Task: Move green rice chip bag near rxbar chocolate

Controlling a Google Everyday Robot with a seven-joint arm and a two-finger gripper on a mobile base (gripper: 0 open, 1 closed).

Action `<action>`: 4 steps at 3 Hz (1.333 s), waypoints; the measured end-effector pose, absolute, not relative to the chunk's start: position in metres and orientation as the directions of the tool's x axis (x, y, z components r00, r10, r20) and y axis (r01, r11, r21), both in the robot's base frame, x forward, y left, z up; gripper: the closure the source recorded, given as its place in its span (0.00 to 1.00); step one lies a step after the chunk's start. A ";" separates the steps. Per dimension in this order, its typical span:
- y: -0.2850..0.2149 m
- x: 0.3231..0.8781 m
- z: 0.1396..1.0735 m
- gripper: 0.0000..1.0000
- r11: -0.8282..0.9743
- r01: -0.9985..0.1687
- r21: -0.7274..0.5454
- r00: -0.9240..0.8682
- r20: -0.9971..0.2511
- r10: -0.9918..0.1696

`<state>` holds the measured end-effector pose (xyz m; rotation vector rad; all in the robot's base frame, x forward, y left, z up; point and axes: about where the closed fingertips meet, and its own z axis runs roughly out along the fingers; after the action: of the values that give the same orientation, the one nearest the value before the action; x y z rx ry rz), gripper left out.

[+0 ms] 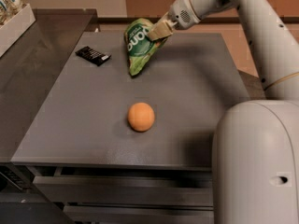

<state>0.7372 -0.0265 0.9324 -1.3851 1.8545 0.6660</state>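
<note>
The green rice chip bag (138, 45) hangs tilted over the far middle of the grey table, its lower tip close to or touching the surface. My gripper (159, 30) is shut on the bag's upper right edge. The rxbar chocolate (93, 55), a small flat black bar, lies on the table to the left of the bag, a short gap away.
An orange ball (141, 116) sits near the table's middle, in front of the bag. The grey table (201, 101) ends at a front edge above drawers. A white tray (16, 24) with packets stands at the far left. My white upper arm fills the lower right.
</note>
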 end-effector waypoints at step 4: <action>0.053 0.730 0.938 0.36 0.156 -0.987 -0.040 -0.065 -0.787 -0.614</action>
<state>0.7297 0.0530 0.9375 -1.5338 1.7598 0.7029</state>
